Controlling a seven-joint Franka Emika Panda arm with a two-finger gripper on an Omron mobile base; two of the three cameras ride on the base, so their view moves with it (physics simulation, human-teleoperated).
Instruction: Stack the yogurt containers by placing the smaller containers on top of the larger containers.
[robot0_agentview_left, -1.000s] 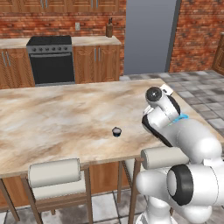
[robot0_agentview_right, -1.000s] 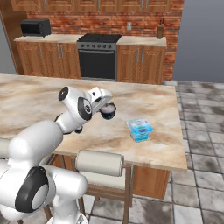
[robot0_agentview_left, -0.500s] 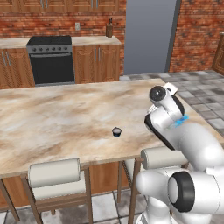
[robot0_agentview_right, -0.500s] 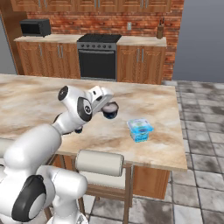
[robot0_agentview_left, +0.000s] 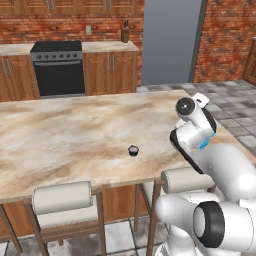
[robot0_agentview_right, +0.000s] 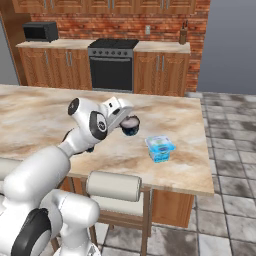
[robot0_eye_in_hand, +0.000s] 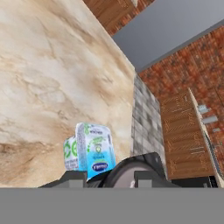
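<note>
**Dark cup held above the bench, tub just beyond it**

Although the arm's white wrist hides most of the fingers in the right base view, the gripper (robot0_agentview_right: 128, 123) is plainly clamped on a small dark cup (robot0_agentview_right: 131, 125) with a pale top, carried clear of the bench (robot0_agentview_right: 185, 170). From the hand view the cup (robot0_eye_in_hand: 131, 173) sits right at the bottom edge, cut off, with only its rounded rim and the two dark tips beside it showing. Just past it stands the pale blue tub (robot0_eye_in_hand: 91, 151) with green marks, upright on the marble; in the right base view the tub (robot0_agentview_right: 160, 148) rests near the bench's right end, apart from the held cup and lower than it. A second dark cup (robot0_agentview_left: 133, 150) stands alone mid-bench in the left base view, too small to make out details, where the arm's own bulk covers the gripper.
</note>
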